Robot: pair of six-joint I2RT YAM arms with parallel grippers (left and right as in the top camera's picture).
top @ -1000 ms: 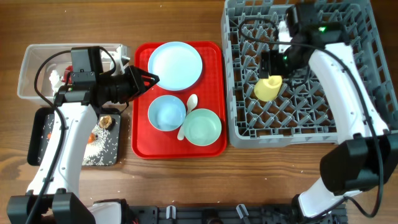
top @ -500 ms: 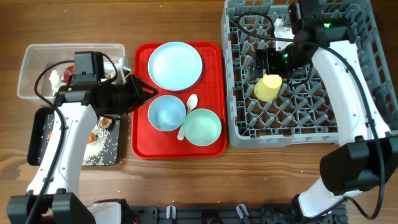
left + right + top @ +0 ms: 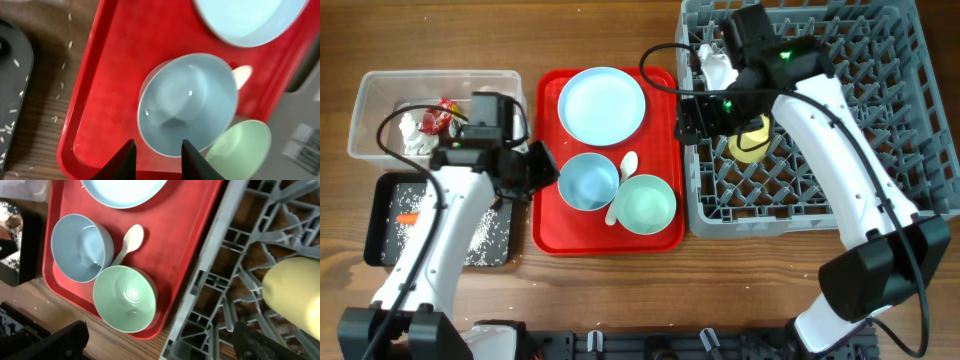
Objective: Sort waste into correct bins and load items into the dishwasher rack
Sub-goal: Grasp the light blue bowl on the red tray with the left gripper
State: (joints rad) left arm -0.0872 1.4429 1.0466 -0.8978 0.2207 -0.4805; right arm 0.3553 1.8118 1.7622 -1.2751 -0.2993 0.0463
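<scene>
while the yellow cup lies in the rack and waste sits in the tub and black tray, 1 plate, 2 bowls, 1 spoon wait on the red tray. left gripper barely parted, empty; right gripper wide, empty.

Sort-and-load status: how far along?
Done: small yellow cup lies in the grey pegged plastic rack; red wrapper in the clear plastic tub. In hand: nothing; left pincer open by the pale blue bowl, right pincer open. Left: that bowl, green bowl, pale blue round plate, white plastic spoon.
</scene>
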